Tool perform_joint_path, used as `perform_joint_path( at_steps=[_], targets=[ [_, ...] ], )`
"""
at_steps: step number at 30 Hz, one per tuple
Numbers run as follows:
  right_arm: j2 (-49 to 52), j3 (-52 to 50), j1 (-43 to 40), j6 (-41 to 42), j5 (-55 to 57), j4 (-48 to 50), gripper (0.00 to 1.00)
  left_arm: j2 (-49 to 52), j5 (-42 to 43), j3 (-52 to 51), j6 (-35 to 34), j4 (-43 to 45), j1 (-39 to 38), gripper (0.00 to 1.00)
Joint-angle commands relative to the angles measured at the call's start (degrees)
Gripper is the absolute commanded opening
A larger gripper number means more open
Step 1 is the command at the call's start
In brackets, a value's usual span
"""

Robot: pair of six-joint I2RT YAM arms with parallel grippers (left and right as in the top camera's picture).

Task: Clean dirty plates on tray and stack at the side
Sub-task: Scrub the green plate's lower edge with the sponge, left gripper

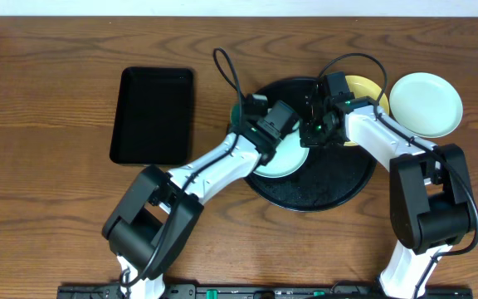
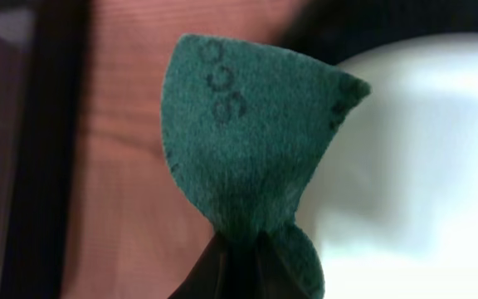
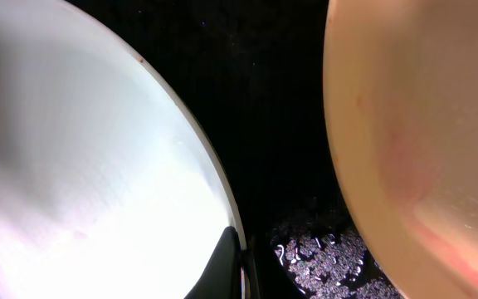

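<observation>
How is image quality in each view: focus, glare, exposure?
Overhead: sharp, evenly lit, no glare. Left wrist: pad soft, mint plate blown out white. Right wrist: the same plate glares, yellow plate is fairly sharp; glinting specks on the tray look sharp too.

This is looking like a robotics lab bench: the left arm [image 1: 214, 166] and the right arm [image 1: 384, 137] are standing on a black rail [image 1: 264, 292] along the near edge of a wooden table [image 1: 48, 208], with black cables [image 1: 226, 73] looping loose over them. A round black tray [image 1: 330, 189], a rectangular black tray [image 1: 152, 115] and small plates [image 1: 426, 104] are lying on it.
</observation>
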Motion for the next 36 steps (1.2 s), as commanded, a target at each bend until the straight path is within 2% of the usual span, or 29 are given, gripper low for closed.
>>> perform_joint_path(
  at_steps=[1,6,10,16,20,23,27,36],
  targets=[
    [1.49,-0.68,0.68,-0.98,2.82,-0.31,0.01,-0.81,-4.46,-0.31,1.64,4.94,2.08,0.08],
    [1.51,-0.68,1.2,-1.01,2.86,-0.5,0.01,-1.4,-4.44,-0.26,1.62,11.52,3.04,0.08],
    [1.49,-0.68,1.62,-0.98,3.08,-0.13,0.01,-3.76,-2.19,0.09,1.62,11.1,3.02,0.07],
    [1.51,-0.68,1.62,-0.94,3.06,0.52,0.01,-5.55,17.22,0.07,1.6,5.92,2.99,0.08],
    [1.51,-0.68,1.64,-0.9,3.06,0.66,0.01,-4.66,24.9,-0.42,0.98,3.15,2.95,0.08],
    [1.49,-0.68,1.64,-0.57,3.04,0.81,0.01,-3.19,24.68,-0.57,1.62,3.23,3.04,0.07],
    [1.49,-0.68,1.64,-0.48,3.04,0.74,0.01,-0.68,19.41,-0.57,1.64,3.34,3.45,0.08],
    [1.49,-0.68,1.64,-0.48,3.04,0.76,0.01,3.65,19.71,-0.59,1.53,1.97,6.05,0.07]
  ],
)
